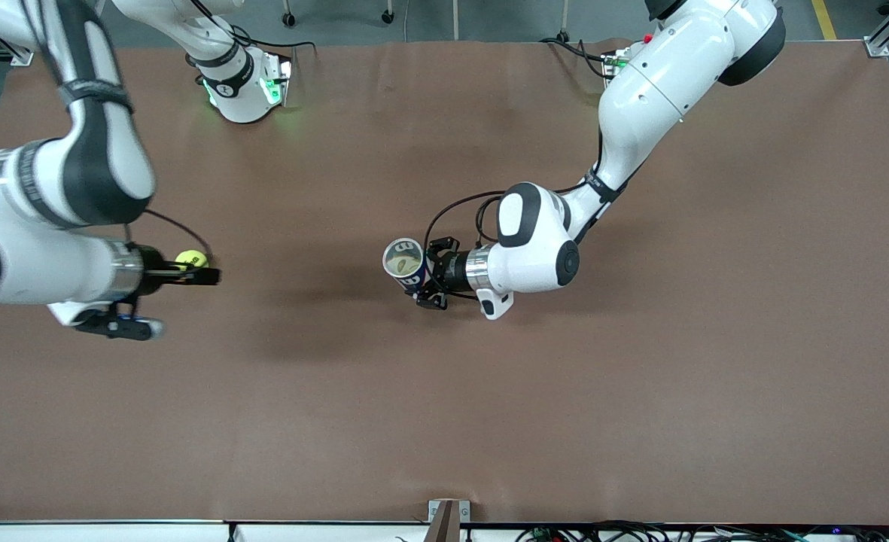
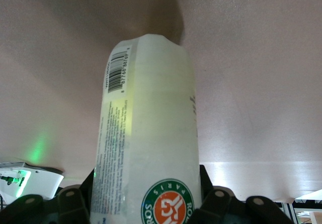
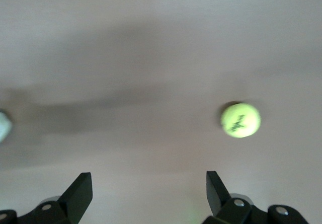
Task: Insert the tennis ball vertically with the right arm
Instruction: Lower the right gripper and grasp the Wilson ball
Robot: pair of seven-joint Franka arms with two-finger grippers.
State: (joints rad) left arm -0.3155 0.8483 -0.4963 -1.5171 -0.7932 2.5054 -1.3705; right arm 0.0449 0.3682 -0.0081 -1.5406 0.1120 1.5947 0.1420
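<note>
Front view: left gripper (image 1: 427, 275) clamps tennis-ball can (image 1: 405, 263) mid-table, mouth up, steadied to receive. Right gripper (image 3: 148, 191), fingers apart, hovers near tennis ball (image 1: 190, 260) lying toward right arm's end.

Readable markings on the ball can and the ball

The tennis ball can (image 2: 148, 148), seen in the left wrist view, carries a round green and orange emblem (image 2: 168, 204) near the gripper end, shown upside down, whose ring reads in part "ROS" and "PARIS". A barcode (image 2: 119, 70) with digits too small to make out stands near the can's other end, and below it runs a block of fine print that cannot be read. The tennis ball (image 3: 240, 120) bears a dark mark in the right wrist view, too blurred to read.
</note>
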